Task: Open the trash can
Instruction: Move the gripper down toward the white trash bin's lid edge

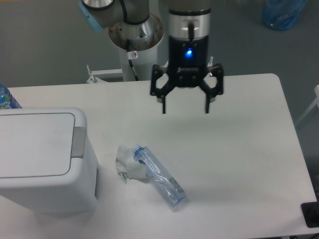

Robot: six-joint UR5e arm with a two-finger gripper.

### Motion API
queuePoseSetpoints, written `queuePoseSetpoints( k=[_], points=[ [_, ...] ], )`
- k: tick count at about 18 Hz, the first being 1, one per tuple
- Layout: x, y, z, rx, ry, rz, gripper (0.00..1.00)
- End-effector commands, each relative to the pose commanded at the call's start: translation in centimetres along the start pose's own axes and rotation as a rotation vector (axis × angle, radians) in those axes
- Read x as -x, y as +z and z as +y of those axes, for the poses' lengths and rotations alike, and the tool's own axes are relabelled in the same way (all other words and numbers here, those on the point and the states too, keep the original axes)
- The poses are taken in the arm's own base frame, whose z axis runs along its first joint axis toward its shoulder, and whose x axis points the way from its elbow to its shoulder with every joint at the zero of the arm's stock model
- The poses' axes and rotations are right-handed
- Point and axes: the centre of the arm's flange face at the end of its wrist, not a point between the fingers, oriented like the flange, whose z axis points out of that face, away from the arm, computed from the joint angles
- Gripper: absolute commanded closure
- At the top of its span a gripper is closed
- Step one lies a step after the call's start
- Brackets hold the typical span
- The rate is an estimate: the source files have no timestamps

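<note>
Gripper (185, 110) spread, empty, at 12 o'clock above table; trash can (42, 159), lid shut, at 9 o'clock; risk: sweeping low toward grey push-tab (79, 142) clips crushed bottle (159, 175).

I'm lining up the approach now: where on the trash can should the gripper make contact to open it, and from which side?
Probably the grey push-tab at the lid's right edge, reached from above. The trash can is closed, its lid flat, and the tab faces up beside the crushed bottle. The gripper hangs open over the table, up and right of it.
</note>
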Motion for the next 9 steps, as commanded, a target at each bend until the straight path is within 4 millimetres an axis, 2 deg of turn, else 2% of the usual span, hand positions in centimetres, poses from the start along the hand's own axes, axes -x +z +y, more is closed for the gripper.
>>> queuePoseSetpoints(
  k=[4, 6, 9],
  points=[
    [-2.5, 0.9, -0.3, 0.01, 0.035, 0.027, 0.0],
    [-3.2, 1.6, -0.4, 0.019, 0.044, 0.038, 0.0],
    [-4.0, 1.5, -0.6, 0.015, 0.041, 0.043, 0.0]
  ],
)
